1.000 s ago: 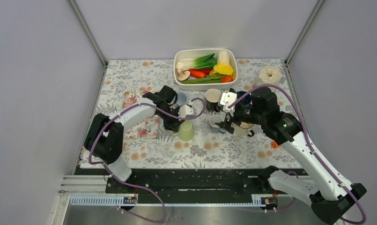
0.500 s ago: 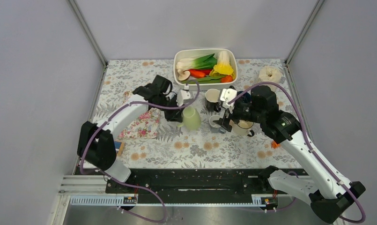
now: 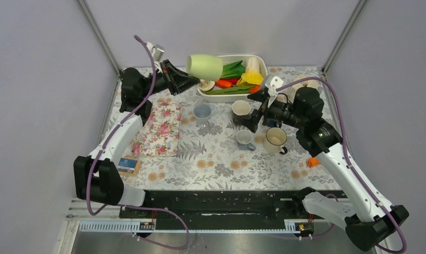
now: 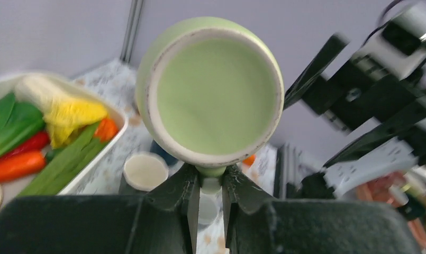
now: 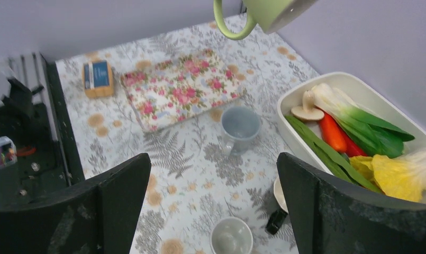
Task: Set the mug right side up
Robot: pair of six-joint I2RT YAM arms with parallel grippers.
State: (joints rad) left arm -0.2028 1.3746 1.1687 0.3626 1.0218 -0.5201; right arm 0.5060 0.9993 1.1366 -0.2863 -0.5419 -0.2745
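The pale green mug (image 3: 205, 67) hangs high in the air over the back of the table, in front of the vegetable tray. It lies on its side, base turned toward the left arm. My left gripper (image 3: 191, 79) is shut on the mug's handle. In the left wrist view the mug's base (image 4: 216, 95) fills the frame above the gripper (image 4: 211, 186), with the handle pinched between the fingers. My right gripper (image 3: 257, 105) hovers open near the black mug. In the right wrist view the right gripper (image 5: 213, 161) stands wide with nothing between its fingers, and the green mug (image 5: 274, 11) shows at the top edge.
A white tray (image 3: 264, 64) of vegetables stands at the back. On the table stand a blue-grey mug (image 3: 202, 111), a black mug (image 3: 241, 109), a small grey mug (image 3: 245, 138) and a cream mug (image 3: 275, 138). A floral cloth (image 3: 160, 128) lies at the left.
The left arm has lifted the green mug from the table, carried it up and toward the back, and tipped it onto its side. The right gripper has drawn back and up slightly, still open.
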